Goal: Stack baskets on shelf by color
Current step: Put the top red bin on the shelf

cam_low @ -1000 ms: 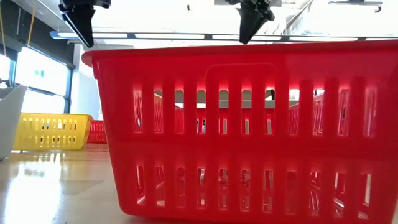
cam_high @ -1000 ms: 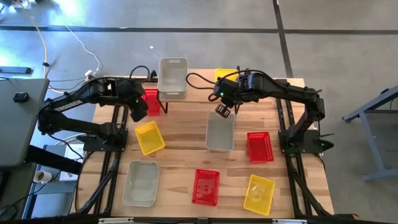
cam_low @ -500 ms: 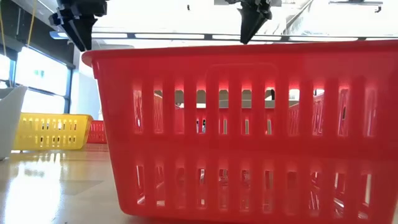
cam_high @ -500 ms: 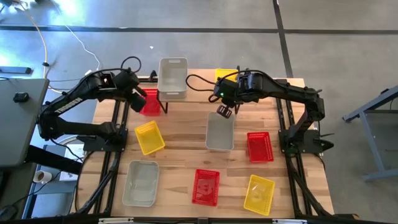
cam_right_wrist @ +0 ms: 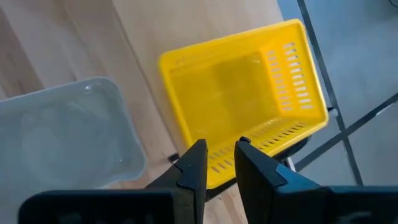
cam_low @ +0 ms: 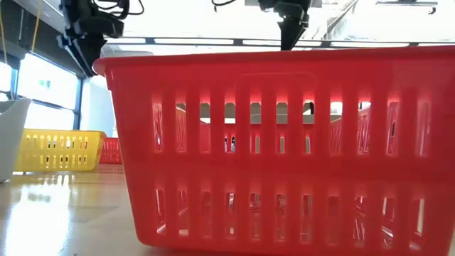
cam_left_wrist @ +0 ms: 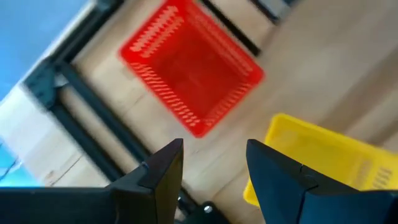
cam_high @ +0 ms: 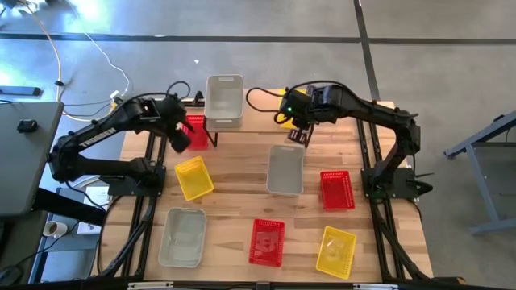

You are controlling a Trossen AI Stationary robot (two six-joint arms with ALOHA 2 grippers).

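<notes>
A grey basket (cam_high: pixel 224 101) and a yellow basket (cam_high: pixel 287 98) stand on the shelf (cam_high: pixel 258 119) at the table's far edge. A red basket (cam_high: pixel 196 131) rests on the table just left of the shelf. My left gripper (cam_high: pixel 179 138) hangs open above that red basket's (cam_left_wrist: pixel 193 65) left side, touching nothing. My right gripper (cam_high: pixel 297 135) hovers between the shelf's yellow basket (cam_right_wrist: pixel 242 99) and a grey basket (cam_high: pixel 285 169) on the table. Its fingers (cam_right_wrist: pixel 193 165) stand a narrow gap apart with nothing between them.
More baskets lie on the table: yellow (cam_high: pixel 193 177), red (cam_high: pixel 337 190), grey (cam_high: pixel 182 237), red (cam_high: pixel 267 242) and yellow (cam_high: pixel 335 251). The near red basket (cam_low: pixel 284 149) fills the low view. Bare wood lies between the baskets in the middle.
My left gripper has sunk toward the red basket beside the shelf and shifted a little toward the table's left edge. My right gripper has moved toward the far edge, nearer the shelf's yellow basket, and has rolled about its own axis. No basket has moved.
</notes>
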